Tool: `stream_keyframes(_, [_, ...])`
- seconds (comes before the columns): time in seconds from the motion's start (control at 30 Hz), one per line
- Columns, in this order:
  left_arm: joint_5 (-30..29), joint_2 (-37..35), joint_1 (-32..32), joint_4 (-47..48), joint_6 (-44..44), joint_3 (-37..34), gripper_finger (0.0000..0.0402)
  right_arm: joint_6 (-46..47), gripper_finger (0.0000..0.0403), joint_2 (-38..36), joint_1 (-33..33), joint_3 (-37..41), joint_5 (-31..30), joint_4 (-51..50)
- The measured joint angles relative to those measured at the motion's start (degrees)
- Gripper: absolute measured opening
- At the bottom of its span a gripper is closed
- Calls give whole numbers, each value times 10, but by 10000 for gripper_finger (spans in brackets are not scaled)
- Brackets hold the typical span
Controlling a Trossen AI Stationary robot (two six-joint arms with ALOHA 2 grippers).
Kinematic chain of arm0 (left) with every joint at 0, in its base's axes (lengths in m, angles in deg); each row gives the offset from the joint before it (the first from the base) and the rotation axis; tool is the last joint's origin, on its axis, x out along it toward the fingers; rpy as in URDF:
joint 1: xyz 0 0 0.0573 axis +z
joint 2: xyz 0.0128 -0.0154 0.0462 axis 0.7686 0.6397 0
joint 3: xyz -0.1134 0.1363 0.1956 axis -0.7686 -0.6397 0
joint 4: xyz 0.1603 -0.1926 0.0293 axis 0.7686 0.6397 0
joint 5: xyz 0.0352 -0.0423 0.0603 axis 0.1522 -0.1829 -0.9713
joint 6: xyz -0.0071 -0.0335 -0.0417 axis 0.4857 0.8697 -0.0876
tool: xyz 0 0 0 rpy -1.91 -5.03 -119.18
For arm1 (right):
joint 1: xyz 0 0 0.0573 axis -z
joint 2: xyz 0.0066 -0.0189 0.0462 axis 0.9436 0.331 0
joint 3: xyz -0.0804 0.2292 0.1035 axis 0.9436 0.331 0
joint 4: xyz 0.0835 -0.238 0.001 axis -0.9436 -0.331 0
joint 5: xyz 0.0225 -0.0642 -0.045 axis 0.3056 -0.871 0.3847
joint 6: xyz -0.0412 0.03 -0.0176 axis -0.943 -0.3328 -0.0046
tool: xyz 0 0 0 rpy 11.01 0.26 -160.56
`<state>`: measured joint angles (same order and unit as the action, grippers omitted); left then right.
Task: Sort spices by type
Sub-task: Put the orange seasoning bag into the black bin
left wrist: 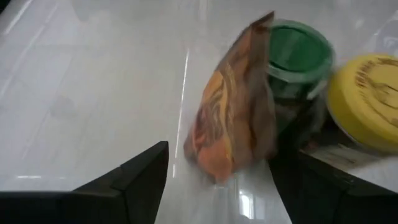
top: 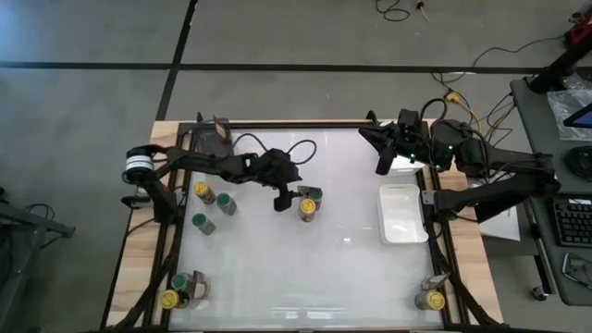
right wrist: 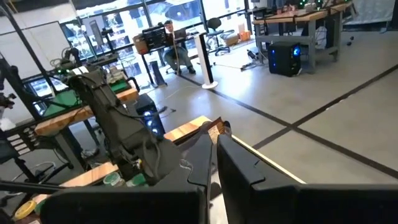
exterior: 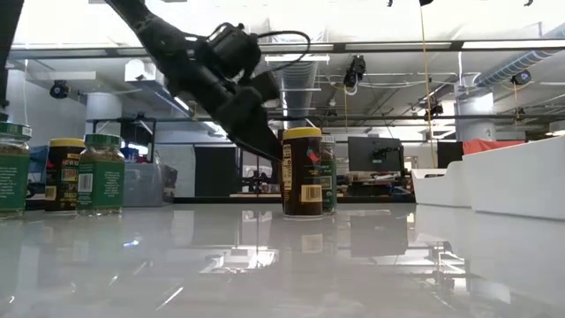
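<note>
High view: the left gripper [top: 282, 199] is hanging just beside a yellow-lidded jar [top: 308, 209] and a green-lidded jar [top: 315, 194] near the table's middle; further spice jars [top: 214, 199] are standing to the left. The right gripper [top: 382, 165] is waiting, fingers together, near the white tray [top: 404, 215].

Low view: both jars are standing upright.

Left wrist view: fingers [left wrist: 134, 175] are standing apart, gripping nothing; a brown packet [left wrist: 233, 112] is leaning against the green-lidded jar. Withdrawing straight back should avoid toppling either.
</note>
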<state>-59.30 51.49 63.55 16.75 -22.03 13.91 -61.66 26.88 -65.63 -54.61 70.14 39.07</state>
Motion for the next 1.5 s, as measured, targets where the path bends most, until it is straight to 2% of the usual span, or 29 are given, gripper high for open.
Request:
stream_keyframes(0.23, [31,48,0,21,-10,61,232,9,18,0,0,0,0,0])
stream_keyframes(0.57, [35,50,-1,53,-13,76,201,34,18,0,0,0,0,-22])
stream_keyframes(0.93, [32,83,-2,33,-12,76,127,35,18,0,0,0,1,-25])
stream_keyframes(1.07, [-16,87,-1,35,-17,76,99,38,18,0,0,0,1,-27])
stream_keyframes(1.3, [-20,88,-1,46,11,76,18,39,18,0,0,0,2,-29])
stream_keyframes(1.5, [-24,58,-1,45,58,76,15,39,18,0,0,0,2,-31])
